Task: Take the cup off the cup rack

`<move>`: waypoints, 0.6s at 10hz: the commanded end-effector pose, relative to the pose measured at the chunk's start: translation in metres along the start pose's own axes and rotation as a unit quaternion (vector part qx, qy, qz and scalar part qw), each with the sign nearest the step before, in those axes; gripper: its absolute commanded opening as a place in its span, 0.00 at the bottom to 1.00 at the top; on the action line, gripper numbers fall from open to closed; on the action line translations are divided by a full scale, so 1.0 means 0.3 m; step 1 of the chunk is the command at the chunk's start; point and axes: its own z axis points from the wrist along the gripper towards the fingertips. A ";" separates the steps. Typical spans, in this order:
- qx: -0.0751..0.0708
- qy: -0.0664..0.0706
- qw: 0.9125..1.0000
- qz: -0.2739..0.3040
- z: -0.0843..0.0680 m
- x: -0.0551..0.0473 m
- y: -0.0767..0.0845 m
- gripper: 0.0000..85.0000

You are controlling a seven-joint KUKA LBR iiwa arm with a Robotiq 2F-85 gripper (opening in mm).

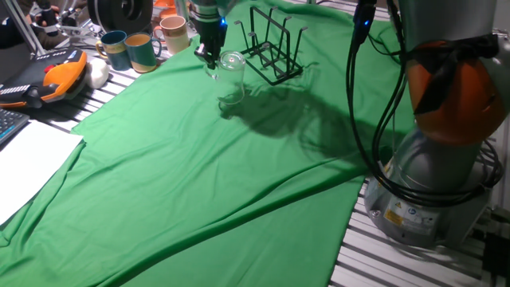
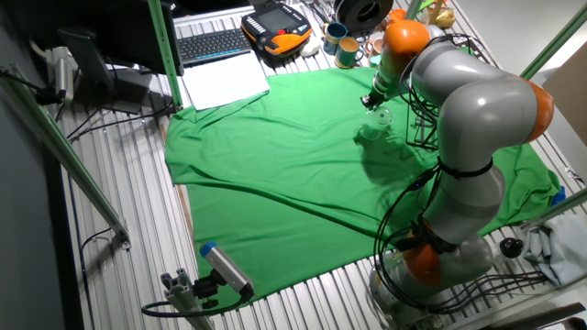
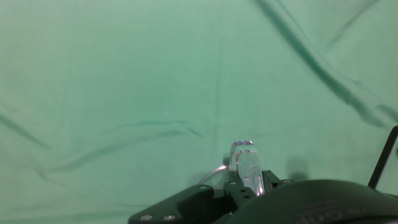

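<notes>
The small clear glass cup hangs in the air just left of the black wire cup rack, off its prongs, above the green cloth. My gripper is shut on the cup at its left side. In the other fixed view the cup sits below the gripper, with the rack to its right. In the hand view a piece of the glass cup shows between the gripper's jaws, and one rack wire shows at the right edge.
Two teal-and-tan mugs and a cream mug stand at the back left, off the green cloth. An orange-and-black pendant and white paper lie at the left. My arm's base stands at the right.
</notes>
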 end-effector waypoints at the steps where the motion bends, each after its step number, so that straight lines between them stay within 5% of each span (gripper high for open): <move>1: 0.001 0.002 1.000 -0.002 -0.002 -0.001 0.002 0.20; 5: 0.001 0.015 1.000 -0.005 -0.023 0.004 0.006 0.20; 6: -0.004 0.035 0.999 -0.001 -0.023 0.004 0.006 0.20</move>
